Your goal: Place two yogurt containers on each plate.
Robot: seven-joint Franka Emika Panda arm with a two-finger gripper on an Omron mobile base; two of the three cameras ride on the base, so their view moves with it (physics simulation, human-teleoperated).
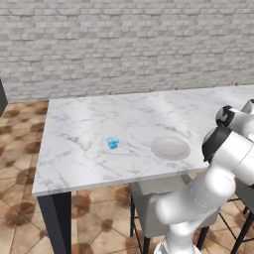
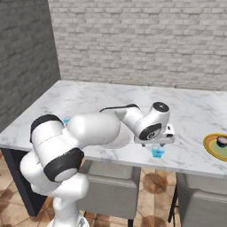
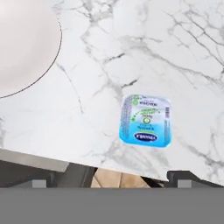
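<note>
arm [image 2: 97,128] extended, fingers [image 3: 183,177] spread wide

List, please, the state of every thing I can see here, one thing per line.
Hand: open, above a yogurt cup, holding nothing.
Yogurt cup under hand: on the counter near its front edge, sealed.
Second yogurt cup: on the counter, off any plate.
Off-white plate: empty.
Yellow-rimmed plate: carries one dark cup.
</note>
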